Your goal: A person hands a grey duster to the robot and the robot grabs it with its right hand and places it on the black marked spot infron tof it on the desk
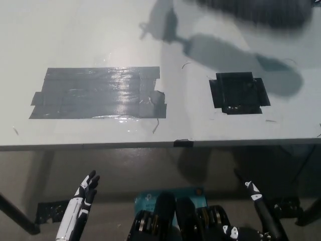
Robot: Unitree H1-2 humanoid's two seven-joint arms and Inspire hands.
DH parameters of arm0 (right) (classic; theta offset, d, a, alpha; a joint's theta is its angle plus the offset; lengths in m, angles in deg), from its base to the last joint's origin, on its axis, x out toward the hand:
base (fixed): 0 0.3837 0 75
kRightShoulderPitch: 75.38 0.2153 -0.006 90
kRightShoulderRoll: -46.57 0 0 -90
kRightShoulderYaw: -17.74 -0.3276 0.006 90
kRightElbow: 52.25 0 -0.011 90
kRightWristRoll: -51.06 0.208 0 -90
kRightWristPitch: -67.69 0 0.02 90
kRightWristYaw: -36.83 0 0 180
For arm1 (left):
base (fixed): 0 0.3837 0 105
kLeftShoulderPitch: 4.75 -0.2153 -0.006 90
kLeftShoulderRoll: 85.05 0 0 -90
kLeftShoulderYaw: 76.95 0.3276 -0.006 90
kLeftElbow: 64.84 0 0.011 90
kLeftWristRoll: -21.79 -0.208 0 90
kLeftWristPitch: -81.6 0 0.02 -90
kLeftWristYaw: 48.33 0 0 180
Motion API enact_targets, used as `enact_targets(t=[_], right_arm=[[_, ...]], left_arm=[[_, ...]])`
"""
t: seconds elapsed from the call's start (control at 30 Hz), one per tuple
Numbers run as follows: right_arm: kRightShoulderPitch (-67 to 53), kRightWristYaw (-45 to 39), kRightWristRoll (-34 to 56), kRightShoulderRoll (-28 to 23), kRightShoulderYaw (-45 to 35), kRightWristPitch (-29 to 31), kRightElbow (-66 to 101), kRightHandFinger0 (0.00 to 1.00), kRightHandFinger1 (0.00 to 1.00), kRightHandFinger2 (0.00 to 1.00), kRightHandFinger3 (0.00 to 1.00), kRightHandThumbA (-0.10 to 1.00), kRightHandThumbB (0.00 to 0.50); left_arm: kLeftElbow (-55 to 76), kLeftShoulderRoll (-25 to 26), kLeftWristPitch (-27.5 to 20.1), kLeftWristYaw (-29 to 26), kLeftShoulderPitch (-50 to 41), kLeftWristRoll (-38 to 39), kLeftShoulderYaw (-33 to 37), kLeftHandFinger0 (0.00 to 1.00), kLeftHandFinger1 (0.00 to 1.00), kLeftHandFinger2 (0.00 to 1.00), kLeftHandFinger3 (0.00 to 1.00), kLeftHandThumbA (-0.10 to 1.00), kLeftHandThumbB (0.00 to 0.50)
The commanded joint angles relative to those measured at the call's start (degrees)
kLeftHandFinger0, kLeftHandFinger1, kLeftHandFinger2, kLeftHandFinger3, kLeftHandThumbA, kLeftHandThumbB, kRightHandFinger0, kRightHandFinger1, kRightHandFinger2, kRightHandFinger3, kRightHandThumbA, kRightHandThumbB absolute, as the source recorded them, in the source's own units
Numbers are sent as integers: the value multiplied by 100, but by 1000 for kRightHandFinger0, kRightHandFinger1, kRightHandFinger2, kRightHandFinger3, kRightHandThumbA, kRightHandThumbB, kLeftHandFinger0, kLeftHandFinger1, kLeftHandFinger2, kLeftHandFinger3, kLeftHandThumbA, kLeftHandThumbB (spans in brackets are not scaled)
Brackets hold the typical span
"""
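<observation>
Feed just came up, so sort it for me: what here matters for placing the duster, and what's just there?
Job:
duster, dark at the top edge
black marked spot
right hand, low
desk

Not involved:
grey tape patch
left hand, resting low

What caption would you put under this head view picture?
Both robot hands, left and right, wait low before the desk, near its black spot and grey tape patch.

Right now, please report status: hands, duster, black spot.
Left hand low below desk edge, open, empty. Right hand low too, grip unclear. Grey duster at top edge, not yet handed. Black marked spot bare, shadow across it.
</observation>
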Motion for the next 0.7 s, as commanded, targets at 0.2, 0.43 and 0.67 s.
enact_targets(t=[0.2, 0.43, 0.67], right_arm=[[303, 203, -2394, 299, -290, -429, 2715, 1000, 1000, 1000, 1000, 1000, 322], [1501, -503, -2892, 486, -414, -1138, 3453, 1000, 1000, 1000, 1000, 1000, 363], [2680, -1261, -3584, 620, -380, -1784, 3348, 1000, 1000, 1000, 1000, 1000, 367]], left_arm=[[167, 45, -193, -33, -1, -94, 10, 1000, 1000, 1000, 1000, 1000, 205], [211, 44, -107, 20, 32, -39, 21, 1000, 1000, 1000, 1000, 1000, 206], [203, 48, -122, 3, 76, -100, 35, 1000, 1000, 1000, 1000, 1000, 211]])
